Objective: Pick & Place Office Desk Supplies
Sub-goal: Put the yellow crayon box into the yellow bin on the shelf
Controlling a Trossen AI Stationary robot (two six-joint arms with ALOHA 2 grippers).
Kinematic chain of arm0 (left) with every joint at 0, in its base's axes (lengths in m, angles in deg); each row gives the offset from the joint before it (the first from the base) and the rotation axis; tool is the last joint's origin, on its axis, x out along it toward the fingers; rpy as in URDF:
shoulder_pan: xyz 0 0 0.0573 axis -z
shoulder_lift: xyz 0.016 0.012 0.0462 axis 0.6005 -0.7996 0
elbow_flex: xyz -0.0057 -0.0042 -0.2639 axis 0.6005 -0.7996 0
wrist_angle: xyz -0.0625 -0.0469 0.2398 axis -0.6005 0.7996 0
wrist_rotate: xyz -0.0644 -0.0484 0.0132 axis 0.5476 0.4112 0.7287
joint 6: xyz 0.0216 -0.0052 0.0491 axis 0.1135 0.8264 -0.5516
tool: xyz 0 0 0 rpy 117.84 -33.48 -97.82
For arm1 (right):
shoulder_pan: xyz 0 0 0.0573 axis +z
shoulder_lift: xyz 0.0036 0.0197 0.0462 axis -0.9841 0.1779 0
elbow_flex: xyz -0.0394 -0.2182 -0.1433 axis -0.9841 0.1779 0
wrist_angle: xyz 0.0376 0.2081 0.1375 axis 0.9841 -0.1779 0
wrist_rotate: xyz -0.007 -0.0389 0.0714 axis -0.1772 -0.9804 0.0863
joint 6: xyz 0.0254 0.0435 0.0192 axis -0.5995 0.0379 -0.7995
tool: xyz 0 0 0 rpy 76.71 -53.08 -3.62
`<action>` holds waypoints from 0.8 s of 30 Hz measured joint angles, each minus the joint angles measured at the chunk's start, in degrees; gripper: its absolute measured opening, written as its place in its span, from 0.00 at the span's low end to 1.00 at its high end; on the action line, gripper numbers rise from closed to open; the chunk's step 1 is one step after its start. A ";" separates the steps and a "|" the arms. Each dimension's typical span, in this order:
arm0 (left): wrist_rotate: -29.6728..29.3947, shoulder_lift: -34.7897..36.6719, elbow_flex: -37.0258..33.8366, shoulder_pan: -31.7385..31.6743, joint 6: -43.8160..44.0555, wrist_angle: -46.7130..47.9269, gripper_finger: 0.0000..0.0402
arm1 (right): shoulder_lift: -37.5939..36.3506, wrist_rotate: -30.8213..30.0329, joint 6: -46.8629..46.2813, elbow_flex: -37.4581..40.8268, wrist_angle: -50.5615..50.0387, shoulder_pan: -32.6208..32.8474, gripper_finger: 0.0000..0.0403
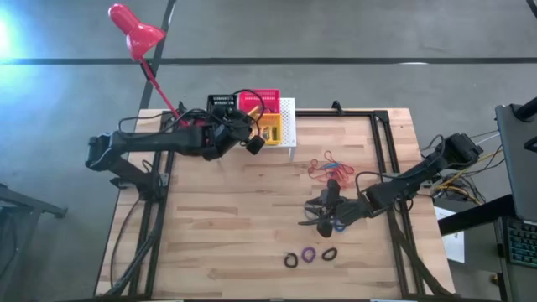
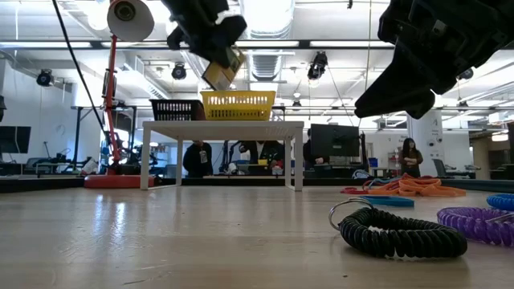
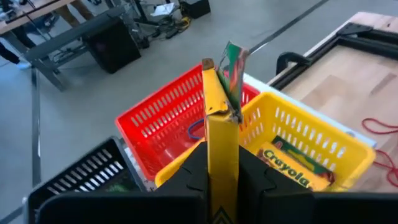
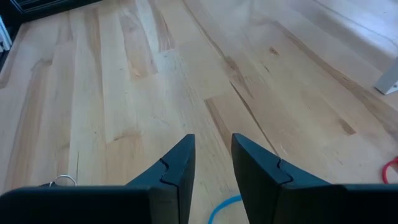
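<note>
My left gripper is shut on a yellow crayon box in the air, just by the yellow basket. That basket holds another crayon box. It stands with the red basket and the black basket on a white perforated stand. My right gripper hovers open low over the table with nothing between its fingers; a blue ring lies just beneath it. Red-orange rubber bands and black and purple rings lie on the wood. My left gripper pinches the crayon box's lower part between its two fingers, one on each broad face. The fingers slant down from the table's left side. The box sticks out past the fingertips, its torn flap end farthest out. It hangs tilted and clear, above the yellow basket.
A red desk lamp leans over the far left corner, its stem close to my left arm. A black frame rail runs along the table's right side. Bare wood spreads across the left and middle of the table.
</note>
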 joint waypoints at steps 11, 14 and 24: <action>-1.81 -0.22 -3.67 -0.29 -0.02 -1.76 0.11 | 0.00 0.02 0.43 0.00 1.12 0.00 0.23; -0.45 -0.22 -3.72 -0.29 -0.04 -1.72 0.15 | 0.00 0.02 0.47 0.00 1.12 0.00 0.24; 2.94 -0.20 -3.47 -0.29 0.21 -1.46 0.37 | 0.01 0.04 0.48 0.00 1.14 0.00 0.23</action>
